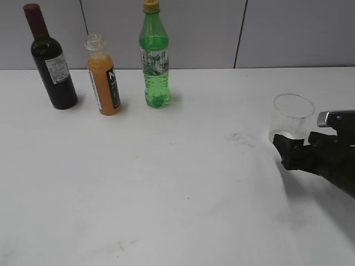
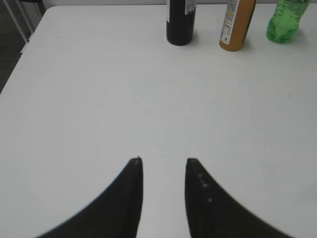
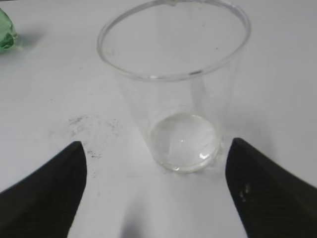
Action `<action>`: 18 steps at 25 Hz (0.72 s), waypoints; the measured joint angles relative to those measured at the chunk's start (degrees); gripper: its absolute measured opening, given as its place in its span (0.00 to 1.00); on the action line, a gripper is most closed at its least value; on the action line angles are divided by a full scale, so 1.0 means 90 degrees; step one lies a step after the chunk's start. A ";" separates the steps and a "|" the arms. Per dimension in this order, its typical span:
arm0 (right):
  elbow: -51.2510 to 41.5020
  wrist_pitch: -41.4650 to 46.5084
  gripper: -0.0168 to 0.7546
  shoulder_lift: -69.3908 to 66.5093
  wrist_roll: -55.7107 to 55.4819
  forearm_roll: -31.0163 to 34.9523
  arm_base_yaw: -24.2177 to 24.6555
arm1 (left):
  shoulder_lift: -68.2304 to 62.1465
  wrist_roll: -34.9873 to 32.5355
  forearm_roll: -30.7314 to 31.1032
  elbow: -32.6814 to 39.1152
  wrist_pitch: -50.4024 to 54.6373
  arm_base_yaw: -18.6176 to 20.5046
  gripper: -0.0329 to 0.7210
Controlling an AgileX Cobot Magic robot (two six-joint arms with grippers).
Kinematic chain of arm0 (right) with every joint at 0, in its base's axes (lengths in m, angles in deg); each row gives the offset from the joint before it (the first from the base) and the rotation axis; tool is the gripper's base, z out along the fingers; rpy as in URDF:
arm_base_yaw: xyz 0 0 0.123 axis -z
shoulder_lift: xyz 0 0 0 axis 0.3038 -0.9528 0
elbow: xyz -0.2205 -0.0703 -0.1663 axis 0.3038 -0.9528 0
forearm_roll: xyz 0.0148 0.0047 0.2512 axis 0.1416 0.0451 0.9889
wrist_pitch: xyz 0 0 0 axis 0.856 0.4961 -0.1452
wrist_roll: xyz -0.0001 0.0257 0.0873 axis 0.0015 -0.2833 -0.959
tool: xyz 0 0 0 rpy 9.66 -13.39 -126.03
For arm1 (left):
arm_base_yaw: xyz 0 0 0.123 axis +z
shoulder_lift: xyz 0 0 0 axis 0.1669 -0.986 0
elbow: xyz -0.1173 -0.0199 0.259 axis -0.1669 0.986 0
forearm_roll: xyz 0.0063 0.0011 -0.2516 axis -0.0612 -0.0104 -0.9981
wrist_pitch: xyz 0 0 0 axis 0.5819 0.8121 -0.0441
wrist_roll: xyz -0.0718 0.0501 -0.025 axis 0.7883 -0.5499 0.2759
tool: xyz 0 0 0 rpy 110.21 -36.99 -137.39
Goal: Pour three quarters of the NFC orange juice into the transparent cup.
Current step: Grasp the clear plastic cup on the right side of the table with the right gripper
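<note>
The NFC orange juice (image 1: 104, 77) stands upright at the back left, a small bottle of orange liquid with a dark label and a wide clear neck. Its lower part shows in the left wrist view (image 2: 237, 25). The transparent cup (image 1: 292, 115) stands empty and upright at the right. My right gripper (image 1: 299, 142) sits just in front of it, low over the table. In the right wrist view the cup (image 3: 178, 89) fills the middle. The right gripper (image 3: 156, 145) is open wide, and its tips flank the cup's base without touching. My left gripper (image 2: 164, 161) is open over bare table, far from the bottles and holding nothing.
A dark wine bottle (image 1: 54, 62) stands left of the juice, and a green bottle with a yellow cap (image 1: 154, 61) stands to its right. Faint dark smudges (image 1: 239, 137) mark the white table left of the cup. The table's left edge (image 2: 20, 54) shows in the left wrist view.
</note>
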 joint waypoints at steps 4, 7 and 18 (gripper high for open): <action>0.0312 -0.0002 0.90 -0.0293 0.0000 -0.0030 0.0000 | 0.0000 0.0000 0.0000 0.0000 0.0000 0.0000 0.36; 0.0575 -0.0014 0.90 -0.0533 0.0000 -0.0069 0.0000 | 0.0000 0.0000 0.0000 0.0000 0.0000 0.0000 0.36; 0.1262 -0.0014 0.89 -0.1083 0.0000 -0.0069 0.0129 | 0.0000 0.0000 0.0000 0.0000 0.0000 0.0000 0.36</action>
